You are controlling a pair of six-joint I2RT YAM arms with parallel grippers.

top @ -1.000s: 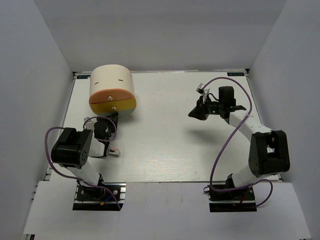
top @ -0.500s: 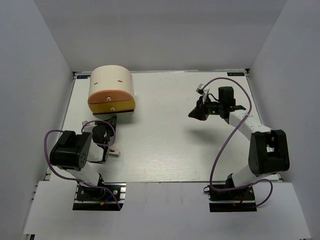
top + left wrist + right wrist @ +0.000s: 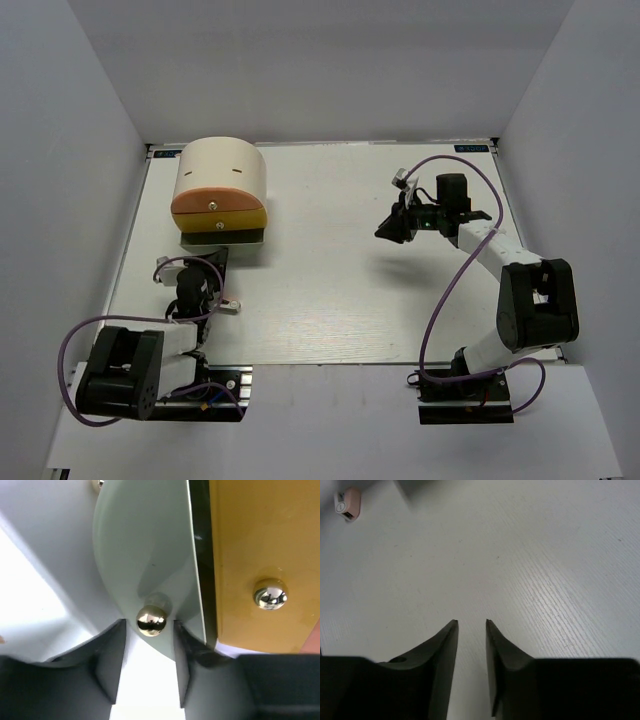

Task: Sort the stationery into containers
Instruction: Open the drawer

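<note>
Top external shows you the cream box [image 3: 222, 168] at the table's far left. Its flat drawer face runs left-right and points toward the arm bases. Your left gripper [image 3: 149, 630] stands slightly parted around the lowest drawer's knob [image 3: 151, 620], just clear of it. Your right gripper [image 3: 471, 625] is narrowly parted and empty above the table [image 3: 545, 555], with the pink sharpener [image 3: 347, 502] well ahead.

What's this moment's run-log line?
left fingers: apart, flanking shiny metal ball knob on pale grey drawer | right fingers: apart, empty, over white table

I see left gripper [image 3: 149, 630] pulled back toward 6 o'clock; grey bottom drawer [image 3: 145, 555] now stands out of cream box [image 3: 222, 165].
</note>
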